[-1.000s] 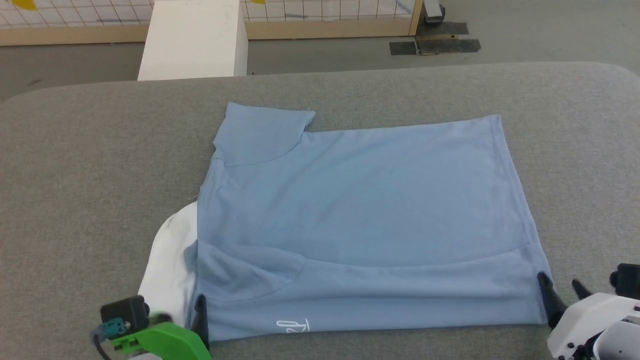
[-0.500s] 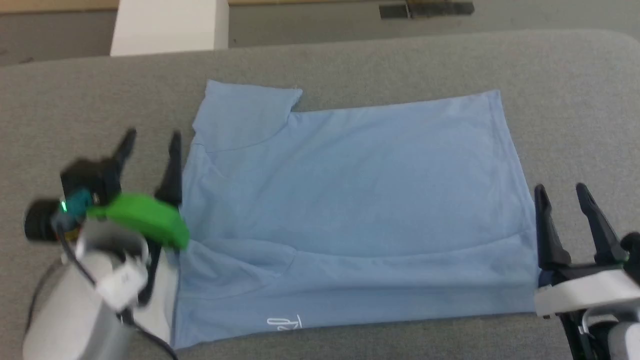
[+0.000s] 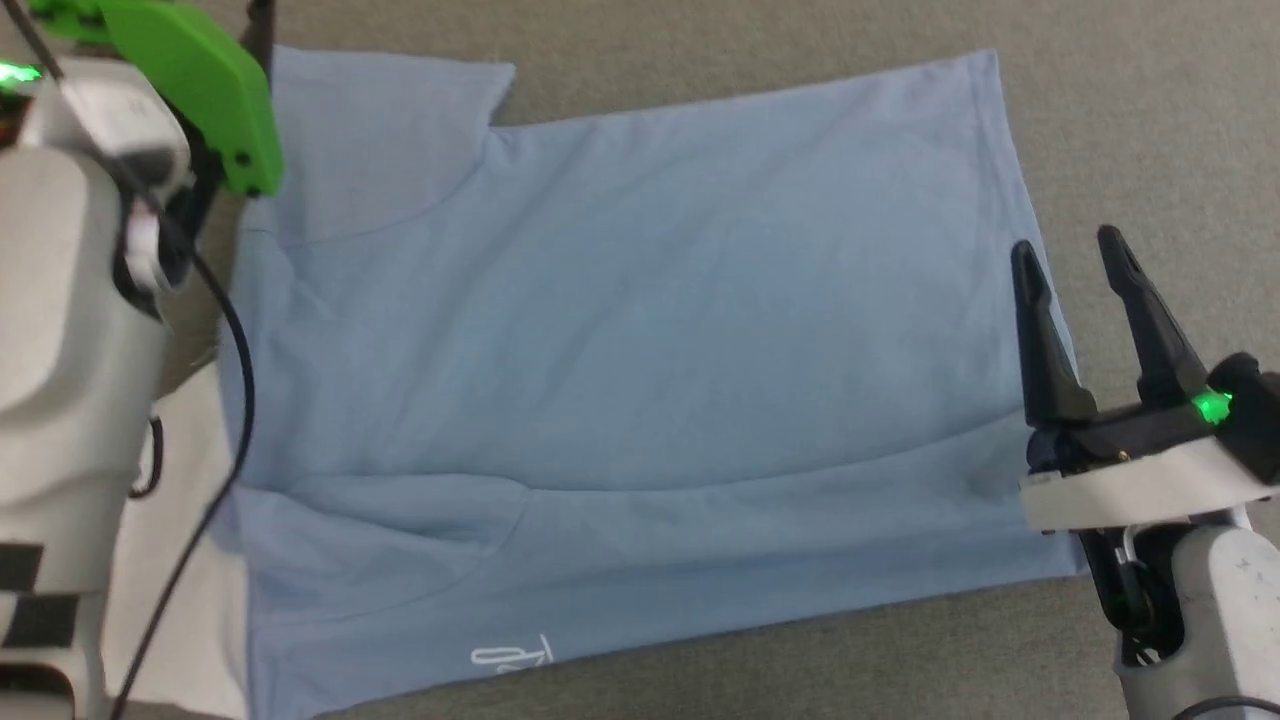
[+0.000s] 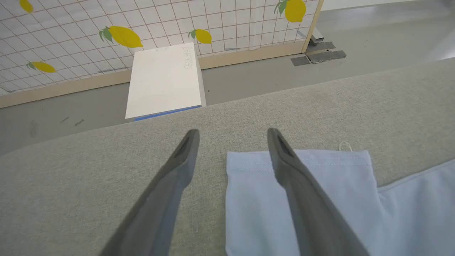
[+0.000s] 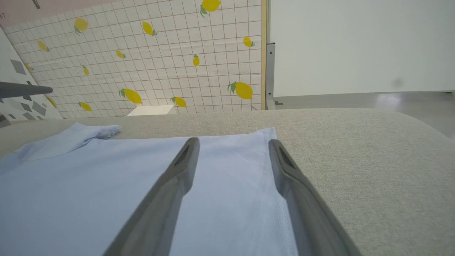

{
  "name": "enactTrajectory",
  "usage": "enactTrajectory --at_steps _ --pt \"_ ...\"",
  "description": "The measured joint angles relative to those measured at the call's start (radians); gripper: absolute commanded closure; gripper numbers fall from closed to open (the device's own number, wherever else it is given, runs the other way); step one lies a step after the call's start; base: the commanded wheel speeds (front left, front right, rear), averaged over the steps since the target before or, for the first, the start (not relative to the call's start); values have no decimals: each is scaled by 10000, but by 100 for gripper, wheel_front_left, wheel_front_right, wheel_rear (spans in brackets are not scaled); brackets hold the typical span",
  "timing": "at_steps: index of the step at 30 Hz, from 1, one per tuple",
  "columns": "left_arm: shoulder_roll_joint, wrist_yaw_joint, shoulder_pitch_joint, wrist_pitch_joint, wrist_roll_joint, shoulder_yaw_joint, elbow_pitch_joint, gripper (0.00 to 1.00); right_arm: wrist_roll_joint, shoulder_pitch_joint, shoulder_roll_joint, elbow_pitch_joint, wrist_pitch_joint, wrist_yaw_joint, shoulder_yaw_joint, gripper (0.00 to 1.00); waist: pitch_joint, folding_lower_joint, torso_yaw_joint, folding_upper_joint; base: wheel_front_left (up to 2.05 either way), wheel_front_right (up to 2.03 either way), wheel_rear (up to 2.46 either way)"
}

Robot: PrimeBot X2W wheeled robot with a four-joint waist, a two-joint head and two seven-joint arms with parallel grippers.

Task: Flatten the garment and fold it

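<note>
On the grey surface [image 3: 1150, 120], garment [image 3: 620, 330] lies flat, long axis running left-right across the robot, hem to the right, sleeve [image 4: 320, 167] at far left. Left gripper [image 4: 233, 131] spread, empty, straddling the sleeve's outer edge: one finger over cloth, one over bare surface. Right gripper [image 3: 1068, 243] spread, empty, at the hem edge about midway along it; far hem corner lies ahead of its fingertips. Guess: next is a pinch on the far edge, and left is already closer to it.
</note>
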Motion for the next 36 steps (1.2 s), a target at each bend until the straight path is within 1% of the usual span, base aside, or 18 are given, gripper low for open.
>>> enactTrajectory --at_steps 1,3,6,10,12,14,15,16,17,21,24,27,30,32,34,36 --pt "17 8 -231 380 -2 -17 190 0 58 -103 19 44 -65 0 54 0 147 0 -96 0 0 0 0" --pt "10 224 -564 1005 -98 36 458 0 121 -240 58 123 -125 0 144 0 393 0 -281 0 0 0 0" --pt "113 426 -923 2040 -94 -40 752 0 211 -347 121 267 -234 0 267 0 746 0 -592 0 0 0 0" --pt "355 986 -1087 3499 -40 -163 1034 0 286 -414 151 451 -324 0 339 0 1095 0 -929 0 0 0 0" --pt "522 1331 -1189 4309 -40 -159 871 0 320 -454 176 539 -372 0 362 0 1254 0 -1096 0 0 0 0" --pt "673 1582 -1241 4939 -40 -163 635 0 334 -470 180 596 -382 0 378 0 1359 0 -1200 0 0 0 0" --pt "740 1645 -1242 5156 -38 -167 483 31 336 -481 184 621 -384 0 387 0 1397 0 -1237 0 0 0 0" --pt "830 1739 -1222 5436 -44 -165 268 78 349 -500 184 640 -410 0 397 0 1442 -1 -1276 0 0 0 0" --pt "859 1756 -1213 5545 -59 -153 146 100 374 -506 184 652 -410 0 399 0 1461 0 -1290 0 0 0 0" --pt "894 1755 -912 5542 -148 -138 -556 100 385 -796 46 677 -408 0 487 0 1500 -1 -1256 0 0 0 0" --pt "932 1755 -757 5430 -150 -128 -805 100 274 -1593 -148 654 -293 0 451 0 1486 -1 -1202 0 0 0 0" --pt "945 1745 -707 5400 -151 -144 -936 100 117 -2758 -311 901 502 0 382 0 1479 -1 -1136 0 0 0 0" --pt "913 1732 -708 5294 -173 -188 -1024 100 219 -4149 -443 1661 1831 0 276 0 1505 -1 -1019 0 0 0 0" --pt "872 1666 -711 5162 -174 -234 -1091 100 311 -5069 -487 2571 3312 0 226 0 1543 -1 -915 0 0 0 0" --pt "826 1620 -721 5022 -174 -274 -1143 100 447 -5807 -447 3365 4474 0 94 0 1589 -2 -815 0 0 0 0" --pt "769 1480 -758 4838 -173 -343 -1208 100 389 -6544 -512 4138 5712 0 161 0 1660 -1 -696 0 0 0 0"
